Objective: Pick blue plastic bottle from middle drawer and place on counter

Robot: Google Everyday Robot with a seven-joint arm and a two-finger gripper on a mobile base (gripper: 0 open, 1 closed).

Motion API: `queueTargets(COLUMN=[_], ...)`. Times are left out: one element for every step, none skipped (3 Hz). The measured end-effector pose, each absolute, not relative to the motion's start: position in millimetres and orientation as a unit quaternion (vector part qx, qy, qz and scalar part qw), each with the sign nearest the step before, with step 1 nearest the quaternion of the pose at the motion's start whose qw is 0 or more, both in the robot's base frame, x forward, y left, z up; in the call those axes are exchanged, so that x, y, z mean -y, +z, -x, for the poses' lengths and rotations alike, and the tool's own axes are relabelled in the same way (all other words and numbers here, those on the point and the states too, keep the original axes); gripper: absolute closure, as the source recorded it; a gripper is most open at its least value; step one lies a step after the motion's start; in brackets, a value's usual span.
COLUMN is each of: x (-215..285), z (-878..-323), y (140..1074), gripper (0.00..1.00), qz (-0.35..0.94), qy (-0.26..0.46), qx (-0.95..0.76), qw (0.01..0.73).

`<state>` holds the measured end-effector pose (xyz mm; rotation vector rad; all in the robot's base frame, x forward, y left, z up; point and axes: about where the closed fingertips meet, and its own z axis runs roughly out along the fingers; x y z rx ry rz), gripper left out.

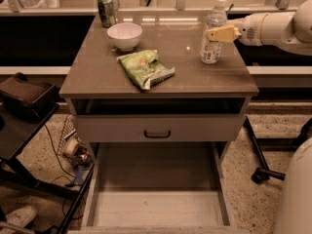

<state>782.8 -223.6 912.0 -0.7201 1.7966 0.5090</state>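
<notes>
The blue plastic bottle (pixel 211 43), clear with a white cap and a pale label, stands upright on the right part of the counter (pixel 180 77). My gripper (pixel 215 33) reaches in from the right on its white arm and is at the bottle's middle, below its shoulder. The middle drawer (pixel 156 209) is pulled out below the cabinet, and its pale wood floor shows nothing on it.
A green soda can (pixel 106 9) stands at the counter's back left, a white bowl (pixel 125 35) in front of it, and a green snack bag (pixel 145 68) lies mid-counter. A grey drawer front with a dark handle (pixel 157 133) sits above the open drawer. A black stand (pixel 24 101) is at the left.
</notes>
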Motion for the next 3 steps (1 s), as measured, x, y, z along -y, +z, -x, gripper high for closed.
queueTargets(x=[223.4,223.3,220.7], z=[-782.8,-782.9,-783.7], y=[911.9,911.8,910.6], gripper=[0.36,0.13,0.0], qz=[0.303,0.303,0.304], qy=[0.214,0.214,0.216], qx=[-0.756,-0.756,-0.756], qw=[0.54,0.54,0.539])
